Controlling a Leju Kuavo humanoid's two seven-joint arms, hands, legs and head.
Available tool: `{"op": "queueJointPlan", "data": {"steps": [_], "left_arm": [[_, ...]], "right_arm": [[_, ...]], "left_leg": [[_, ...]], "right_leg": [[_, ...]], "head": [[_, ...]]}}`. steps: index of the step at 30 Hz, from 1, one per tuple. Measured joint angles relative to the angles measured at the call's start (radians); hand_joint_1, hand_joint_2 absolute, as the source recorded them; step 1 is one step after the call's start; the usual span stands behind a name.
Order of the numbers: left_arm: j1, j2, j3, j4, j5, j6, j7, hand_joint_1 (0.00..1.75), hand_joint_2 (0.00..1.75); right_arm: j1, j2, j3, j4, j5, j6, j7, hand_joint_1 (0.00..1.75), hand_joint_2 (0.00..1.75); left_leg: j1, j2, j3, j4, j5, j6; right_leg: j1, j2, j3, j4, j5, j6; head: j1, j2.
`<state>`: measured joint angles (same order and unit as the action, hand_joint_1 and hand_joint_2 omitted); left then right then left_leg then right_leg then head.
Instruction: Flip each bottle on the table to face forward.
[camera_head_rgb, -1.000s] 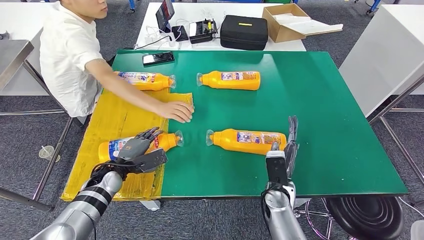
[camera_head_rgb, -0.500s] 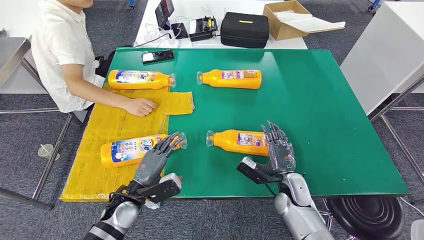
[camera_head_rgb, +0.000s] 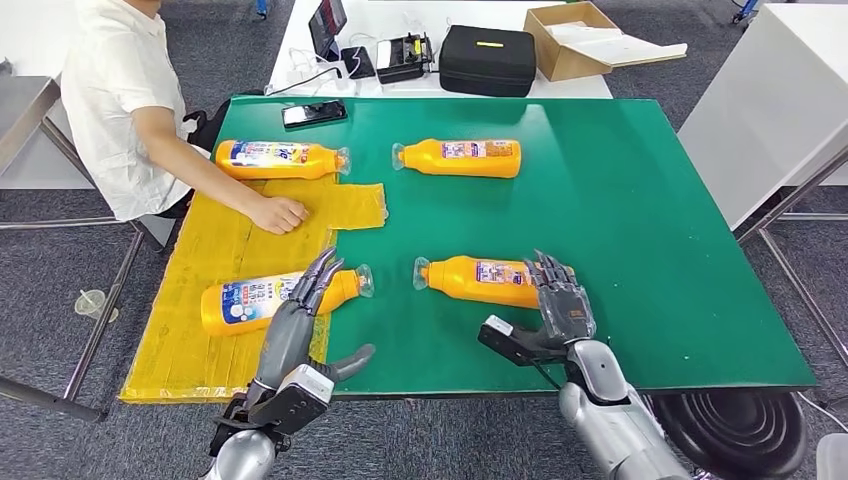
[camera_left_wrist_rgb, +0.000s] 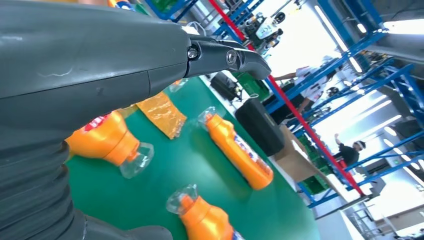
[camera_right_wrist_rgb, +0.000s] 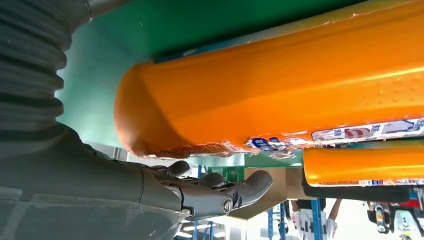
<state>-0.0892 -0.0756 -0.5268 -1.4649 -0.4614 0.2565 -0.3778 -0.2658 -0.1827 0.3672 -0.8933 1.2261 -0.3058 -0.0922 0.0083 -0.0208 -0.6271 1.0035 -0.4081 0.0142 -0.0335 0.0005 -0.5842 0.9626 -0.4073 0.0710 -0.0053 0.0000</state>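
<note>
Upper left of the head view: a seated person (camera_head_rgb: 118, 100) rests a hand (camera_head_rgb: 279, 214) on the yellow sheet (camera_head_rgb: 215, 300) covering the left strip of the green worktop (camera_head_rgb: 640, 220). 4 orange bottles lie on their sides: the far-left bottle (camera_head_rgb: 282, 159) and near-left bottle (camera_head_rgb: 278, 297) show colourful labels, while the far-centre bottle (camera_head_rgb: 459, 157) and near-centre bottle (camera_head_rgb: 483, 280) show smaller labels (apparently backs). At lower left the left hand (camera_head_rgb: 300, 335) hovers released, fingers straight, tips over the near-left bottle. Lower centre-right, the right hand (camera_head_rgb: 556, 310) has its fingers spread against the near-centre bottle's base end, thumb apart, holding nothing. The step in hand looks to be the approach to that bottle; the next move calls for closing around its body and rolling it label-up.
</note>
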Motion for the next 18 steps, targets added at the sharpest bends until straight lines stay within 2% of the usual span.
{"op": "queueJointPlan", "data": {"steps": [9,14,18], "left_arm": [[0.004,-0.003,-0.016,-0.012,0.009,-0.002,-0.007,0.0,1.75],[0.004,-0.005,-0.023,-0.012,0.029,-0.002,-0.017,0.0,1.75],[0.004,-0.008,-0.026,-0.012,0.041,-0.001,-0.022,0.0,1.75]], "right_arm": [[-0.048,-0.007,0.033,0.041,0.027,0.006,0.019,0.0,1.75],[-0.097,-0.007,0.067,0.088,0.093,-0.018,0.063,0.0,1.75],[-0.131,-0.004,0.085,0.118,0.099,0.011,0.082,0.0,1.75]], "left_leg": [[0.0,0.0,0.001,0.0,0.0,0.0],[0.0,0.0,0.001,0.0,0.001,0.0],[0.0,0.0,0.001,0.0,0.001,0.0]], "right_leg": [[0.0,0.0,0.001,0.0,0.001,0.001],[0.0,0.0,0.002,0.0,0.001,0.001],[0.0,0.0,0.002,0.0,0.001,0.001]], "head": [[0.0,0.0],[0.0,0.0],[0.0,0.0]]}}
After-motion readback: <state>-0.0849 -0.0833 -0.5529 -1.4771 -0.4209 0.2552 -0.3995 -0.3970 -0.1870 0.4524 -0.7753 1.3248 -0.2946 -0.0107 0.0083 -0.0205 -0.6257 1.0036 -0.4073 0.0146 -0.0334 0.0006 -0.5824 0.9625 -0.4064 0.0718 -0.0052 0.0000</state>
